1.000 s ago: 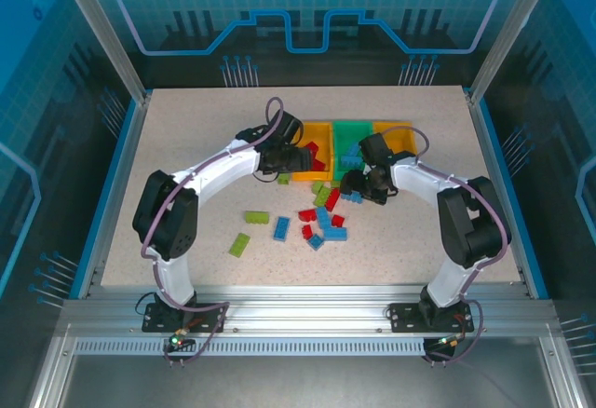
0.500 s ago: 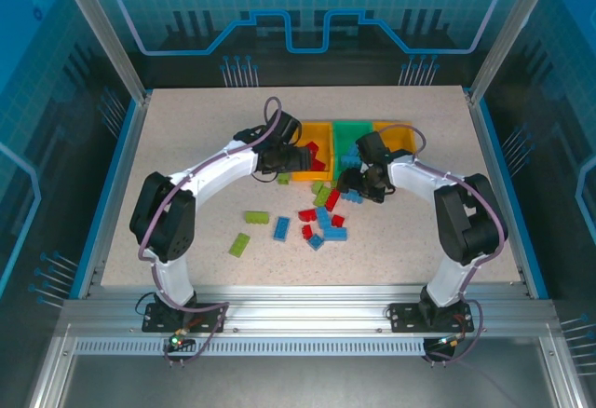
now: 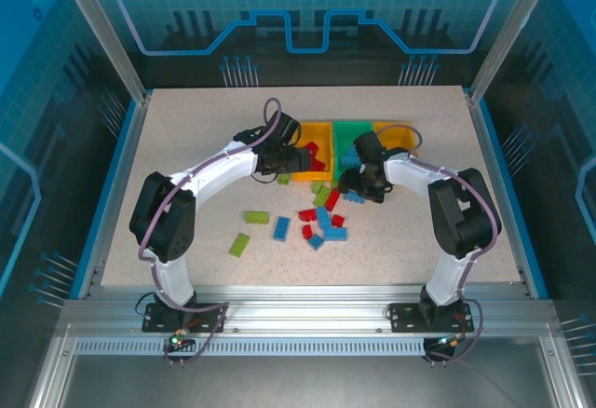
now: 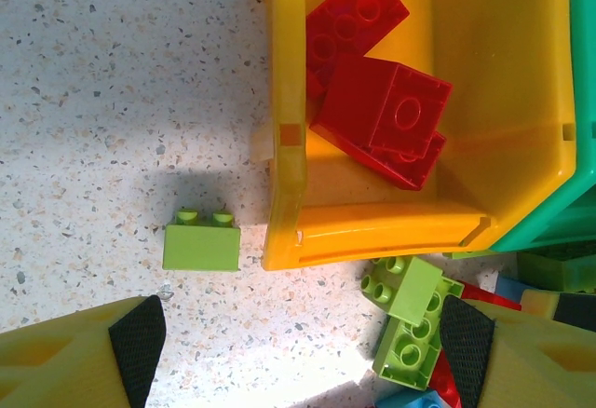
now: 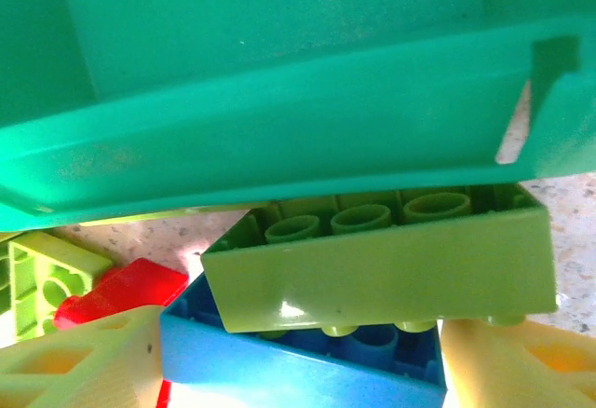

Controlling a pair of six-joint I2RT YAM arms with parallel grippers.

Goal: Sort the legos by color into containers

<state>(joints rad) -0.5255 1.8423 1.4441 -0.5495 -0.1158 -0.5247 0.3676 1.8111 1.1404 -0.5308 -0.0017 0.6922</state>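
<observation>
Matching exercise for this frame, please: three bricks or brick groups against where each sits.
A. red bricks
B. lone lime brick
C. long lime brick atop a blue brick

1. between the fingers of the right gripper, by the green bin
2. inside the yellow bin
3. on the table, outside the yellow bin

Pairs: A-2, B-3, C-1.

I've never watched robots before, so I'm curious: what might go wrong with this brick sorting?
The right end effector has a blue brick between its fingers, with a lime brick apparently stuck on it; both could land in one bin. It is also close to the green bin and might nudge it.
</observation>
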